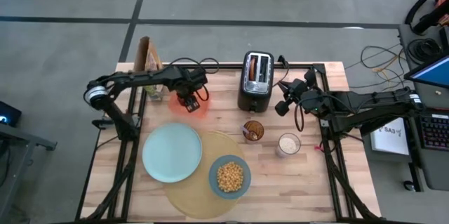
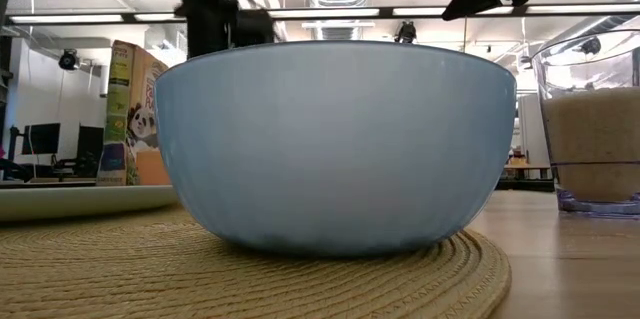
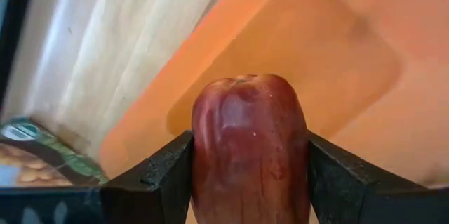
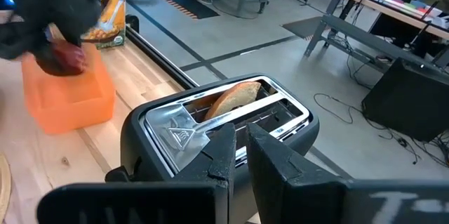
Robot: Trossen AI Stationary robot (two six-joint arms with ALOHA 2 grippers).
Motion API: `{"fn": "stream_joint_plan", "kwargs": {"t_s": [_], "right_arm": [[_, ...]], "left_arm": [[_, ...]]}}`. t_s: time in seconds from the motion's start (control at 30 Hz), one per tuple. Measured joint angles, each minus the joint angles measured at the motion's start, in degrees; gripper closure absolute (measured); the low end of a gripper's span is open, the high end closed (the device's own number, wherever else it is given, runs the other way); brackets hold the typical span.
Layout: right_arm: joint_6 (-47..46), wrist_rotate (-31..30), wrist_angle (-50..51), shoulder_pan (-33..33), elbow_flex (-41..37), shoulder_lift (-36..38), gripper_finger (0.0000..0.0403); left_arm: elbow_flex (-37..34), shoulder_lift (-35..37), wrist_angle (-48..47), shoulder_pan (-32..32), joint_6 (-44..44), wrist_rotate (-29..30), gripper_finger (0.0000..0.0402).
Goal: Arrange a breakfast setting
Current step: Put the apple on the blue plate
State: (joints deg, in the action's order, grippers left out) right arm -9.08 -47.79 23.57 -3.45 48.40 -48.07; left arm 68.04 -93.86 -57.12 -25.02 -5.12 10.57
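Note:
My left gripper (image 1: 188, 102) is shut on the red apple (image 3: 249, 147) over the orange box (image 1: 198, 106) at the far left. My right gripper (image 4: 242, 155) is shut and empty, just right of the black toaster (image 1: 255, 80). A tan bagel half (image 4: 233, 99) stands in a toaster slot. The pale blue plate (image 1: 172, 152) lies at the near left, partly on the round tan placemat (image 1: 203, 199). The blue bowl (image 1: 229, 176) with yellow cereal (image 1: 230, 175) stands on the placemat. I cannot make out the spoon. My left gripper pinches the apple's two opposite sides (image 3: 203, 155) between its two fingers (image 3: 163, 176), coming from above and pointing down. The apple sits over the orange box's sunken top (image 3: 330, 62). Whether it touches the box I cannot tell.
A cereal carton (image 1: 149, 66) stands at the far left edge. A small cup (image 1: 253, 130) and a glass of pale milky drink stand near the toaster's front. The toaster's cord runs off the table's far edge.

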Motion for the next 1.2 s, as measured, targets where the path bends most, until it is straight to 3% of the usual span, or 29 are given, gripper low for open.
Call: {"fn": "stream_joint_plan", "kwargs": {"t_s": [0.23, 0.4, 0.73, 1.03, 1.2], "right_arm": [[-0.35, 0.0, -0.02, 0.01, 0.0, -0.09, 0.0376], [-0.37, -0.01, -0.04, 0.0, 0.0, -0.11, 0.0376], [-0.55, -0.02, -0.1, 0.01, -0.04, -0.11, 0.0376], [-0.81, -0.02, -0.11, 0.0, -0.04, -0.13, 0.0376], [-0.83, -0.02, -0.13, 0.01, -0.04, -0.13, 0.0376]], "left_arm": [[1.69, 9.78, -6.0, 8.89, 3.22, -0.06, 0.02], [1.65, 15.74, -11.94, 17.81, 0.42, -3.71, 0.0197], [-1.87, 16.42, -18.2, 36.78, -11.44, -7.13, 0.0192], [-10.75, 12.49, -16.51, 40.68, -13.14, -8.58, 0.0191], [-12.14, 11.14, -15.67, 40.75, -12.84, -8.72, 0.0191]]}}
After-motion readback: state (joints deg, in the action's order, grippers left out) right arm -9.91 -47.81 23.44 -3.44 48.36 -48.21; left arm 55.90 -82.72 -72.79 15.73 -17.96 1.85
